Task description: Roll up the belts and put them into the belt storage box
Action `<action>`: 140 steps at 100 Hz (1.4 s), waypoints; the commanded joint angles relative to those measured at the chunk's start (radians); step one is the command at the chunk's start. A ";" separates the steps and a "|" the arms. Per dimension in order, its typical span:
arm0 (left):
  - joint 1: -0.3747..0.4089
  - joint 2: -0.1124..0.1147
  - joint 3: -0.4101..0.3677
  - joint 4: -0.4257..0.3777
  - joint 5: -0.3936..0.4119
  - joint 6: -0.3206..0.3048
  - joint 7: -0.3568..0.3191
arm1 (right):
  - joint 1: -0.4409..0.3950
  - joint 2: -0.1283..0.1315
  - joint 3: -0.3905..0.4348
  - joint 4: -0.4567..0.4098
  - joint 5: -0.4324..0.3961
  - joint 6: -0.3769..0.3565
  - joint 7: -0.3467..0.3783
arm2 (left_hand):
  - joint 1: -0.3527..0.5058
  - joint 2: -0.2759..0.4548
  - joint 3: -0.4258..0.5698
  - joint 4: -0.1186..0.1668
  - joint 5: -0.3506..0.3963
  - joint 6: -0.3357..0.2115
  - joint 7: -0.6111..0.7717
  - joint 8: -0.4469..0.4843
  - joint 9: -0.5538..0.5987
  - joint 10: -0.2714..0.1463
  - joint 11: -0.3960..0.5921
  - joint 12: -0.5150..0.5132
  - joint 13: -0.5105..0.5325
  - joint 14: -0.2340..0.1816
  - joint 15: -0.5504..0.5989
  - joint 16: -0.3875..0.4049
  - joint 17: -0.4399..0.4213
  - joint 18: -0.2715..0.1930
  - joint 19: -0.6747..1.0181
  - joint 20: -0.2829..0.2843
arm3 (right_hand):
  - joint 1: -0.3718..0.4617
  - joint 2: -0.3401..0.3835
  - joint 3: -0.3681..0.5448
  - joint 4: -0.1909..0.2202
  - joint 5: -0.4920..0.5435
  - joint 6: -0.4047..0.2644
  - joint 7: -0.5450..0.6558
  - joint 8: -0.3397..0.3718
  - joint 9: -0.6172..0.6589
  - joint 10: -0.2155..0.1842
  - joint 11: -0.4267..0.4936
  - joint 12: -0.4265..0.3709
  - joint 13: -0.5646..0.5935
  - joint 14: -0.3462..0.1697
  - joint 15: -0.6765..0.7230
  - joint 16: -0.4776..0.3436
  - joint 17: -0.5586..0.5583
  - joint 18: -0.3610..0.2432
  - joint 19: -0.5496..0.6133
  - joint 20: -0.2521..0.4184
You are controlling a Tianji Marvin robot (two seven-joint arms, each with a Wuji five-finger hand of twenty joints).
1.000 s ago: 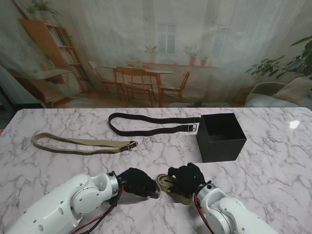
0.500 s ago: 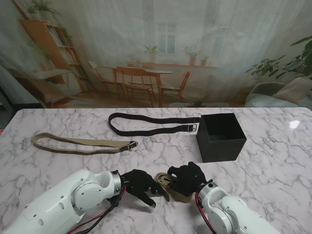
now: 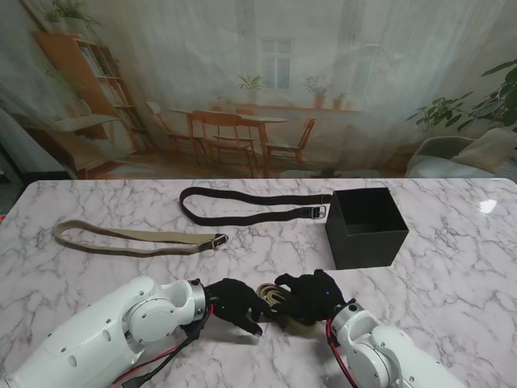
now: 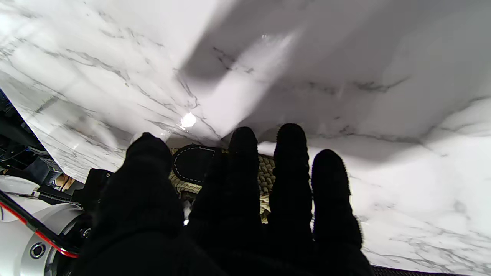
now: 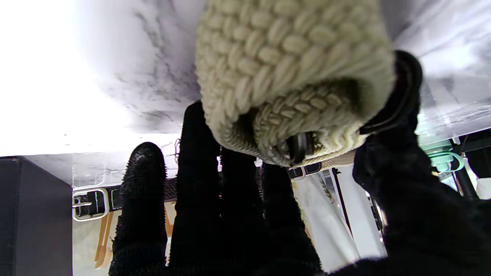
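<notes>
A cream woven belt [image 3: 279, 299] lies coiled into a roll near me, between my two black-gloved hands. My right hand [image 3: 313, 297] is cupped around the roll [image 5: 291, 84], thumb on one side and fingers on the other. My left hand [image 3: 234, 303] is open, its straight fingers [image 4: 245, 180] lying against the roll's left side, over the belt's black leather tip [image 4: 191, 163]. The black storage box [image 3: 367, 226] stands open farther away on the right. A black belt [image 3: 250, 207] and a tan belt [image 3: 129, 237] lie unrolled farther back.
The black belt's buckle [image 5: 86, 203] lies beside the box wall [image 5: 34, 214]. Marble table [image 3: 452, 267] stretches to both sides of the hands. A printed room backdrop stands behind the table's far edge.
My left hand let go of the belt's loose end, dipped, then came back right against the roll. The loose tail still sticks out under the right hand and the coil looks no tighter. The right hand stayed around the roll.
</notes>
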 commanded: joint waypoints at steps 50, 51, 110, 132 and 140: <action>0.002 0.002 0.025 0.040 0.005 0.036 -0.044 | -0.029 0.029 -0.018 -0.046 -0.086 0.046 0.141 | 0.020 0.046 -0.028 0.001 -0.042 0.068 0.043 0.085 -0.170 0.165 -0.224 -0.217 -0.058 0.067 -0.140 -0.131 -0.008 0.011 0.001 0.005 | -0.181 -0.219 0.077 0.008 -0.244 0.093 -0.195 -0.056 -0.418 0.084 -0.153 -0.128 -0.228 0.097 -0.334 -0.176 -0.140 0.103 -0.139 -0.005; 0.002 0.002 0.026 0.040 0.005 0.036 -0.044 | -0.028 0.029 -0.019 -0.047 -0.088 0.049 0.144 | 0.020 0.047 -0.028 0.001 -0.042 0.069 0.042 0.085 -0.172 0.167 -0.224 -0.218 -0.059 0.067 -0.141 -0.132 -0.008 0.011 0.001 0.005 | -0.167 -0.222 0.081 0.010 -0.249 0.092 -0.199 -0.056 -0.420 0.082 -0.152 -0.130 -0.229 0.099 -0.336 -0.178 -0.141 0.105 -0.141 -0.005; 0.043 0.003 -0.020 0.012 0.017 0.008 -0.037 | 0.017 0.026 -0.104 -0.014 -0.062 0.154 0.164 | 0.024 0.062 -0.033 0.001 -0.029 0.066 0.033 0.083 -0.163 0.173 -0.206 -0.230 -0.060 0.067 -0.136 -0.136 -0.009 0.011 0.001 0.005 | 0.207 -0.339 0.521 0.078 -0.265 0.046 -0.259 0.121 -0.381 0.024 0.102 0.049 0.027 0.030 -0.114 -0.058 0.021 0.073 -0.020 0.054; 0.105 0.006 -0.097 -0.033 0.052 -0.032 -0.034 | 0.024 0.023 -0.112 0.005 -0.060 0.169 0.137 | 0.023 0.068 -0.035 0.000 -0.011 0.036 0.060 0.103 -0.111 0.143 -0.151 -0.151 -0.057 0.060 -0.116 -0.119 -0.011 0.007 0.001 0.005 | 0.244 -0.370 0.520 0.052 -0.249 0.009 -0.134 0.083 -0.200 -0.023 0.236 0.132 0.114 0.007 -0.016 -0.005 0.100 0.019 0.040 0.046; 0.135 0.006 -0.134 -0.058 0.072 -0.047 -0.032 | 0.024 0.022 -0.114 0.004 -0.054 0.178 0.143 | 0.022 0.069 -0.035 0.000 -0.009 0.032 0.063 0.104 -0.104 0.139 -0.146 -0.135 -0.055 0.059 -0.113 -0.116 -0.009 0.007 0.002 0.005 | 0.177 -0.413 0.468 0.036 -0.239 0.025 -0.112 0.064 -0.143 -0.017 0.259 0.143 0.116 0.017 -0.026 -0.009 0.105 0.024 0.041 0.041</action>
